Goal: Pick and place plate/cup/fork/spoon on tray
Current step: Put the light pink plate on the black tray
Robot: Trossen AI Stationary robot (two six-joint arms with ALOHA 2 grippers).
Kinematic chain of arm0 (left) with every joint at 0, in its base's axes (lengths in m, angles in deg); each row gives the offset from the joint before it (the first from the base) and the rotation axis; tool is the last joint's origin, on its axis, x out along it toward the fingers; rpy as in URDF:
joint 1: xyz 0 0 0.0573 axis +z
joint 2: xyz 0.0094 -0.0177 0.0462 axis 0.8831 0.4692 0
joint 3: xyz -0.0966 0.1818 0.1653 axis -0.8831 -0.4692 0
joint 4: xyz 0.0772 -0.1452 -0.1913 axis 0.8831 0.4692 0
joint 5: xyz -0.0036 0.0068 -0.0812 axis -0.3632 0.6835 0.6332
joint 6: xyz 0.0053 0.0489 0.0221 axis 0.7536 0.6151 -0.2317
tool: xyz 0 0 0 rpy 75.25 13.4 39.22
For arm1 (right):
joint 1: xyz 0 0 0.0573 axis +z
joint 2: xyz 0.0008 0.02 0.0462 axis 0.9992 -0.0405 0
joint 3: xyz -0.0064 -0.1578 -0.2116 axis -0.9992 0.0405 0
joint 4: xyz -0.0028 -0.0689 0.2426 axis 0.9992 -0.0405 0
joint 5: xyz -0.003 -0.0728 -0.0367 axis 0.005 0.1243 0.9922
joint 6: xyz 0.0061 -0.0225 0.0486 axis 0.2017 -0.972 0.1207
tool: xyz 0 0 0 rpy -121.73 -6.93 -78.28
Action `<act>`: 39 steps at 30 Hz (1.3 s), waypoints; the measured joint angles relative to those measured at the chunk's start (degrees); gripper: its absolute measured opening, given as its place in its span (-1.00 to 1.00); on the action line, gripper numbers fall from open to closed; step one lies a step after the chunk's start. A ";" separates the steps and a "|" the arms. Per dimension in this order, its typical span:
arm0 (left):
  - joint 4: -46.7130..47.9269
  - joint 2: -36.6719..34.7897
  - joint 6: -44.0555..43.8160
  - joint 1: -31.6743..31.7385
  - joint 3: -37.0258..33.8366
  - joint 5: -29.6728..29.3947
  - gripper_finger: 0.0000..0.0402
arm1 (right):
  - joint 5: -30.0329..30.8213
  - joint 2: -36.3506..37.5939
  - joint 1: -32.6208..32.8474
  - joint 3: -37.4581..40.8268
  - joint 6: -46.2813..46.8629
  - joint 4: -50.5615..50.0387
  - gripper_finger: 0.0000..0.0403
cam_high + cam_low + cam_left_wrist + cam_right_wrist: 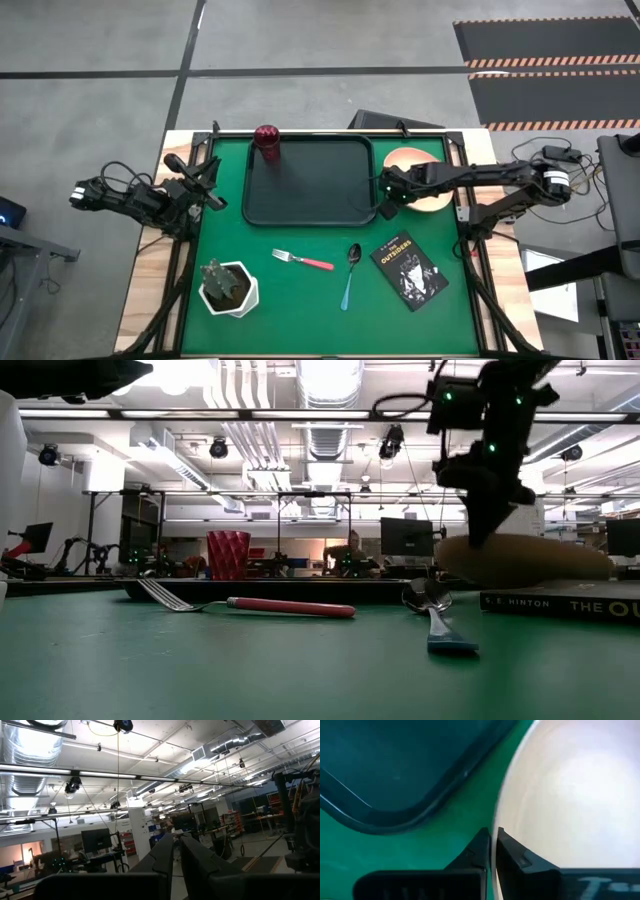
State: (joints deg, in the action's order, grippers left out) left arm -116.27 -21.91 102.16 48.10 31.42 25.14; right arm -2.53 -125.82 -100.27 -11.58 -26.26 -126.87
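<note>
The peach-orange plate (420, 172) is just right of the black tray (310, 205). My right gripper (386, 203) is shut on the plate's rim on the side toward the tray; it also shows in the low view (478, 530). The dark red cup (266, 142) stands upright at the tray's far left corner. The pink-handled fork (302, 261) and the blue-handled spoon (350, 272) lie flat on the mat near the middle. My left gripper (210, 195) is shut and empty at the table's left edge. My right gripper pinches the plate's rim (496, 822) between its two fingers, at the edge nearest the tray. One finger (517, 855) lies on the plate's inner face, the other (475, 852) outside it. The fingers come from above, pointing down. Whether the plate is clear of the mat, I cannot tell.
A black book with white lettering (409, 271) lies at the near right, close to the spoon. A white pot with a green plant (228, 288) stands at the near left. The tray's middle and right part are bare.
</note>
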 joint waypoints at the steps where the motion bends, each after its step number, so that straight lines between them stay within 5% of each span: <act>1: 0.00 0.00 0.00 0.01 0.00 0.01 -0.92 | 0.49 -0.02 0.10 -1.30 -0.19 -1.28 -0.95; 14: -0.02 0.00 -0.01 0.00 0.00 0.01 -0.92 | 4.70 -3.35 1.49 -14.44 -8.27 -3.39 -0.95; 26: -0.01 0.00 0.00 0.00 0.00 0.02 -0.92 | 9.44 -21.45 5.62 -31.73 -23.05 -2.89 -0.96; 39: 0.00 0.00 0.00 0.00 0.00 0.02 -0.92 | 7.70 -38.51 6.87 -48.39 -35.99 -2.75 -0.96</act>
State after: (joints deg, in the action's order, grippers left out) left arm -116.27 -21.91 102.16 48.11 31.42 25.17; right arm 5.17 -164.33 -93.40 -59.97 -62.25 -129.62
